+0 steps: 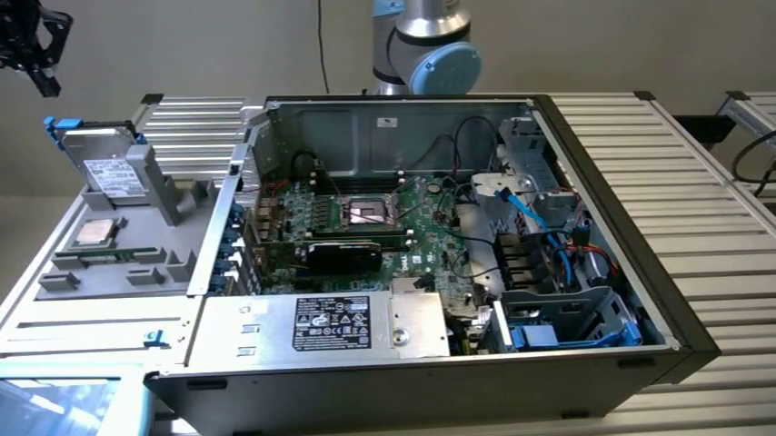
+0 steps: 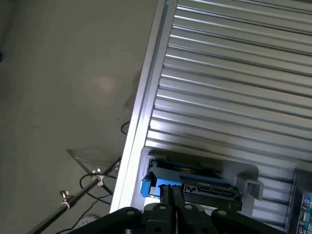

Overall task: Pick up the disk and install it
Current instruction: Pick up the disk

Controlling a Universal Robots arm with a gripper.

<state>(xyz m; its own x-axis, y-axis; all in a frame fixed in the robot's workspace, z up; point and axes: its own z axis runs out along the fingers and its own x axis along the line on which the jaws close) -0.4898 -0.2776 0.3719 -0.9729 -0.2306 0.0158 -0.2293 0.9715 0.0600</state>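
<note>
My gripper (image 2: 171, 191) is shut and holds nothing, up near the disk (image 2: 197, 185). If it drops down shut, it could knock the disk over.

Silver disk (image 1: 100, 153) (white label, blue frame), grey holder (image 1: 182, 195), green motherboard (image 1: 424, 218), black pincer (image 2: 170, 194).

I saw dull silver metal, a white paper label and blue plastic edging on the disk (image 1: 107, 168), matt grey plastic on its holder (image 1: 134, 263), ribbed satin aluminium on the surface (image 1: 697, 182), and bare grey sheet metal on the computer case (image 1: 363, 127).
</note>
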